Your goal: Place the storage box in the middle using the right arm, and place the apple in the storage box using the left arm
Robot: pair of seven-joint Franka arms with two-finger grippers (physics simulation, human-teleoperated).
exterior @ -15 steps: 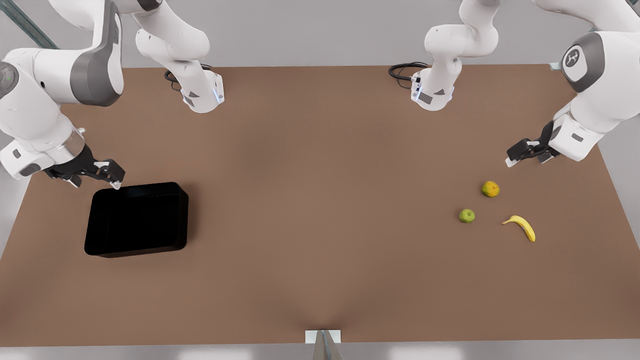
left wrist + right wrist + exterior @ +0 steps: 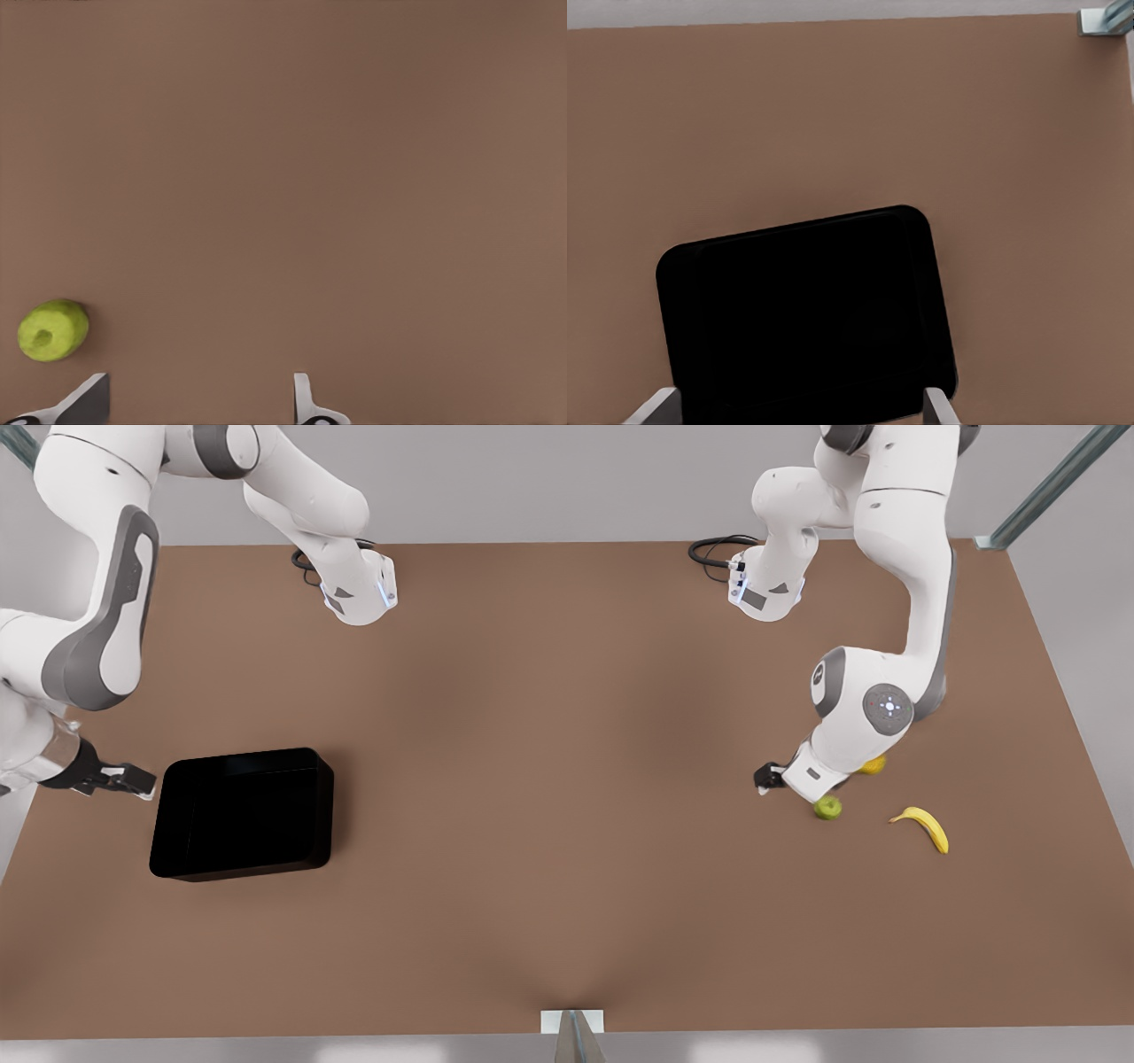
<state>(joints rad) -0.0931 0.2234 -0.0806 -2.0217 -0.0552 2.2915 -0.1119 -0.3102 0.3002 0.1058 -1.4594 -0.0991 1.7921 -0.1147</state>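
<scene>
The glossy black storage box (image 2: 241, 813) rests on the brown table at the front view's left. My right gripper (image 2: 133, 782) hovers just off the side of the box nearest the table's edge. In the right wrist view its fingers (image 2: 656, 405) are spread open, straddling the near wall of the box (image 2: 806, 310). The small green apple (image 2: 827, 807) lies at the front view's right. My left gripper (image 2: 767, 777) is well above the table near it, open, with nothing between its fingers. In the left wrist view the apple (image 2: 53, 329) sits just outside one fingertip (image 2: 89, 397).
An orange-yellow fruit (image 2: 875, 763) is partly hidden behind my left arm's wrist. A yellow banana (image 2: 921, 826) lies close to the apple. Both arm bases (image 2: 359, 593) stand at the table's far edge. The table (image 2: 567, 779) is bare brown in the middle.
My left gripper swung in from the table's edge and came over near the apple. My right gripper shifted from the box's far corner to its outer side.
</scene>
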